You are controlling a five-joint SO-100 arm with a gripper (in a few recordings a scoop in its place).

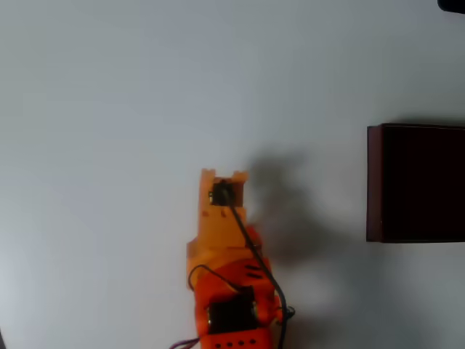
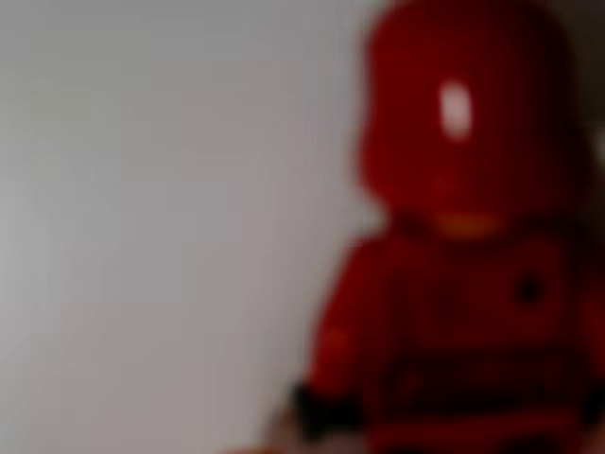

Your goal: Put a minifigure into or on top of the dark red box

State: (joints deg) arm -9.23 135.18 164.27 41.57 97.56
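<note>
The minifigure (image 2: 463,274) is red with black hands and badly blurred; it stands upright very close to the wrist camera, over the right half of that view. My orange gripper (image 1: 224,177) points up the picture from the bottom centre of the overhead view, and its fingers are hidden under the wrist. No fingers show clearly beside the figure, so a hold on it cannot be confirmed. The dark red box (image 1: 373,182), with thin maroon walls and a near-black inside, lies at the right edge, well to the right of the gripper.
The table (image 1: 109,109) is a plain pale grey surface. The arm's shadow (image 1: 290,211) falls between the gripper and the box. A small dark object (image 1: 452,5) sits at the top right corner.
</note>
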